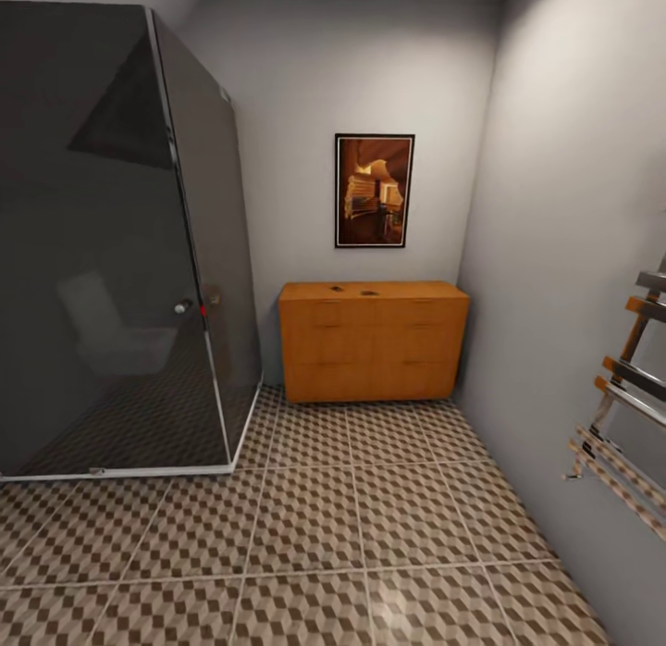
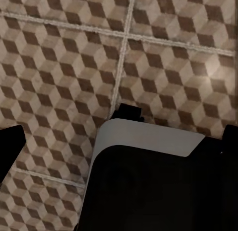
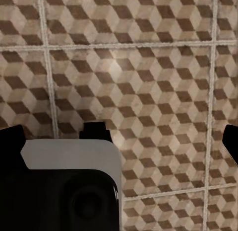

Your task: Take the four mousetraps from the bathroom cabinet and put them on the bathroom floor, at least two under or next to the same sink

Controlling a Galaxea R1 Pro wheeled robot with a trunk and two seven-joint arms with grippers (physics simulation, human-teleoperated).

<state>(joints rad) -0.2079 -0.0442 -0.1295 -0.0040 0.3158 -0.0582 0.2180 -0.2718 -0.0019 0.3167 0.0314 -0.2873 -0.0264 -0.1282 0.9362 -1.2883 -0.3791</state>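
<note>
Head view: the cabinet (image 1: 373, 341) stands against the far wall, under a framed picture (image 1: 374, 191). Its drawer fronts are shut. 2 small dark items lie on its flat top, one (image 1: 337, 288) toward the left, one (image 1: 369, 292) near the middle; too small to confirm as mousetraps. The bathroom floor (image 1: 305, 526) with cube-pattern tiles runs from the cabinet toward the camera. A dark glass shower enclosure (image 1: 111, 257) fills the left side, just beside the cabinet's left end. A chrome towel rail (image 1: 629, 387) hangs on the right wall.

Left wrist view: left gripper (image 2: 119, 141) over tiles, dark finger tips at both picture edges, set wide apart, nothing between them.

Right wrist view: right gripper (image 3: 119, 141) likewise over tiles, fingers wide, holding nothing.
</note>
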